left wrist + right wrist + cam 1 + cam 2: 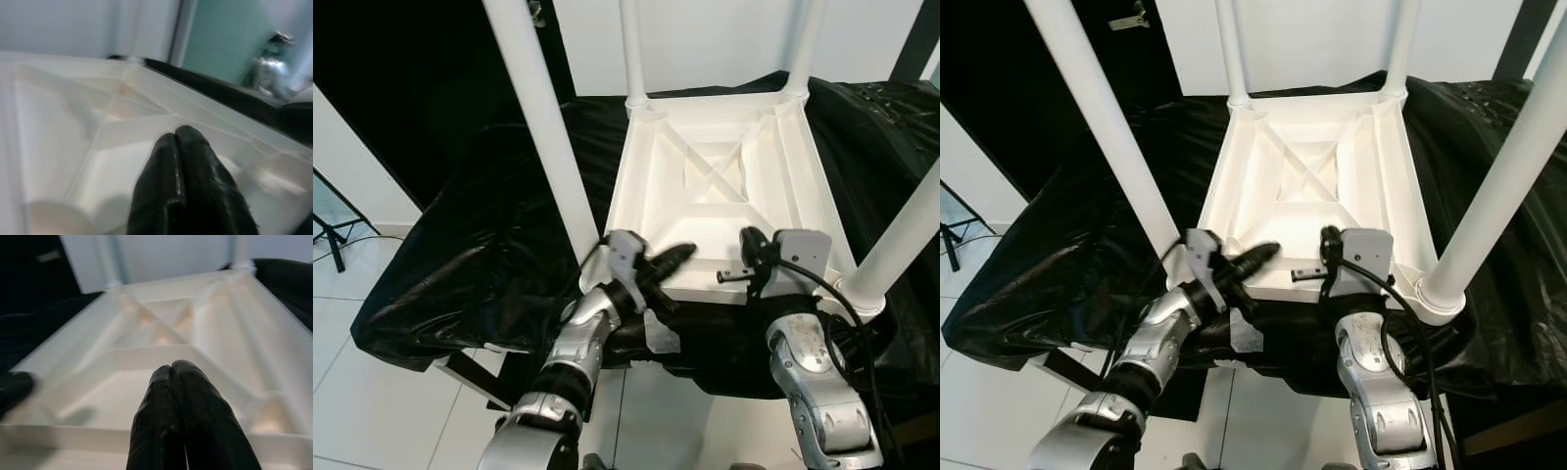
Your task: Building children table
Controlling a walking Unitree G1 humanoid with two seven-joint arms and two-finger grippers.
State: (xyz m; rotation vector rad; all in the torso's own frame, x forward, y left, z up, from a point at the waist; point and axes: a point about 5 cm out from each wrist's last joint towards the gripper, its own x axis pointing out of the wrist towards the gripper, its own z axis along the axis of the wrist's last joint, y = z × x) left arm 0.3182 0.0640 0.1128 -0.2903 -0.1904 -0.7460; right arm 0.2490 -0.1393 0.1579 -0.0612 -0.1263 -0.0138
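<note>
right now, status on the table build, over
Left gripper shut, at the upturned white table near edge. Right gripper shut, beside it at that edge. Four legs standing up, table on black sheeting. Nothing in the way.

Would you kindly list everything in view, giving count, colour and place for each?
Tabletop: one, white, upside down on the sheet, ribbed underside up.
Legs: four, white, standing up from the tabletop's corners.
Sheet: one, black, glossy, draped over the support beneath the tabletop.
Floor: white tiles, lower left.
Wall: white, behind.
Left hand: black fingers shut, over the tabletop's near edge by the near left leg.
Right hand: black fingers shut, over the near edge by the near right leg.
</note>
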